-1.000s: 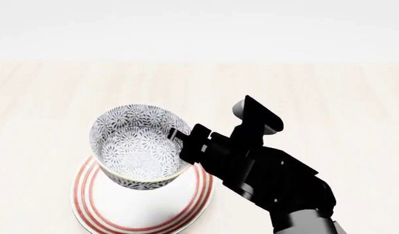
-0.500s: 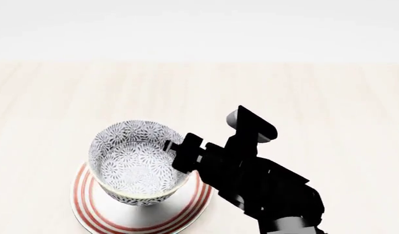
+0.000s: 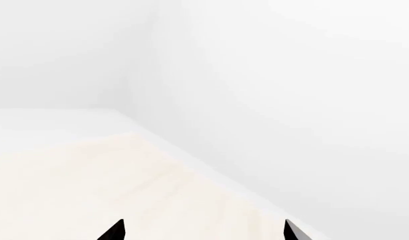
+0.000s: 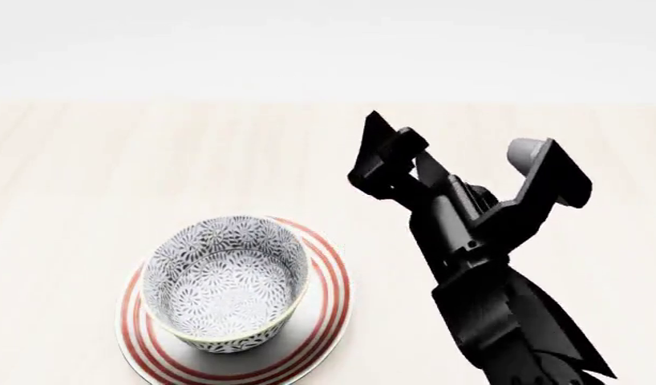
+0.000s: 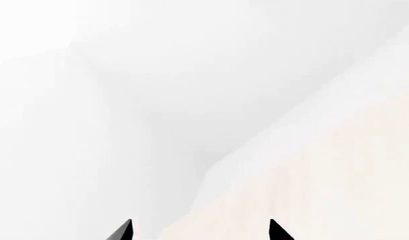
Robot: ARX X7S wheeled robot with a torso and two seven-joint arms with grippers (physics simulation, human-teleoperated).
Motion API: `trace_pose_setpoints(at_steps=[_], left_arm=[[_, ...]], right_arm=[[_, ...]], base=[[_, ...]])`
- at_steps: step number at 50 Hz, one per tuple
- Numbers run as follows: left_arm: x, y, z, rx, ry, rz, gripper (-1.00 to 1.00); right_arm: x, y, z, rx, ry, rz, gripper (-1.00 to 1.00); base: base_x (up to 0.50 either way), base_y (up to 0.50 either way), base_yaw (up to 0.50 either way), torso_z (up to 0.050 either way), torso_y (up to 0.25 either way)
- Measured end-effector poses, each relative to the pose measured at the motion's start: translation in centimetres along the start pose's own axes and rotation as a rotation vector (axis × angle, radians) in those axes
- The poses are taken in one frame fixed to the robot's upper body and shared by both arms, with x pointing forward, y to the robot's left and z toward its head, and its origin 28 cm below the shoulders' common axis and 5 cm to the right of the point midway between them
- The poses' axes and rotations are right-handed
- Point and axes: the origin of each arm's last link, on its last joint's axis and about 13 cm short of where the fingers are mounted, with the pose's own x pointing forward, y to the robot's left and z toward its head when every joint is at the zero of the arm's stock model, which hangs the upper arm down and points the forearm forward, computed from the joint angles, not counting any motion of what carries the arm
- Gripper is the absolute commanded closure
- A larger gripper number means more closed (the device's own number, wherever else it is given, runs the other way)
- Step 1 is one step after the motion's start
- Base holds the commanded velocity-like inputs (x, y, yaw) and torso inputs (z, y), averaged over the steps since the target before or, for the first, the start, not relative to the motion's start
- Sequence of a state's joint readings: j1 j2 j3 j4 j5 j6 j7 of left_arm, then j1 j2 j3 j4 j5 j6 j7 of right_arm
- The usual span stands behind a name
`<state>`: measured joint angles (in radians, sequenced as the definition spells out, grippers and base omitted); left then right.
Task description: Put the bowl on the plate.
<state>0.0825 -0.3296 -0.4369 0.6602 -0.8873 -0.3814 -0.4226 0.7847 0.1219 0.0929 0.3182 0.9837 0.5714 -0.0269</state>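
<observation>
A pale, cream-coloured wooden desk [image 4: 114, 160] is seen under soft light, and behind it only a plain white wall is shown. Near the front edge of the head view, on the left side, the plate [image 4: 328, 281] is laid flat on the desk, its red rings visible around the rim. The bowl [image 4: 225, 281] is placed upright on the plate, a little toward the left part of it, so that more of the red rim is shown on the right than on the left. The floral pattern is seen inside and outside of the bowl.

To the right of the bowl, well apart from it, the right pincer [image 4: 456, 164] is held above the desk with its two black fingers spread wide, and nothing is pinched between them. Between this pincer and the bowl only bare desk is seen, and the bowl is not covered by any part of the arm.

In the left wrist view only two black tips of the left pincer [image 3: 203, 231] are shown, set apart from each other, over the desk and the white wall. In the right wrist view two separated tips are likewise shown at the edge of the picture
</observation>
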Motion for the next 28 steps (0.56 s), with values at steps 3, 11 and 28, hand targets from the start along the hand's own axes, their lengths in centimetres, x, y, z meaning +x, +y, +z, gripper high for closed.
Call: trace_pose_setpoints(at_steps=[3,11,28], left_arm=[[0.0,-0.1,0.0,0.003,0.0,-0.006,-1.0],[-0.2,-0.4,0.0,0.012,-0.007,-0.031,-1.0],[-0.8,-0.8,0.7,0.013,-0.056,-0.107,-1.0]], right_arm=[[-1.8,1.0,1.7,-0.035,-0.106,0.027,-1.0],[-7.3,3.7,5.2,-0.162,-0.319,0.075,-1.0],[-16.1,7.9,6.7,-0.382,-0.471,0.165,-1.0]], base=[[0.0,0.0,0.0,0.0,0.0],[0.0,0.0,0.0,0.0,0.0],[0.0,0.0,0.0,0.0,0.0]])
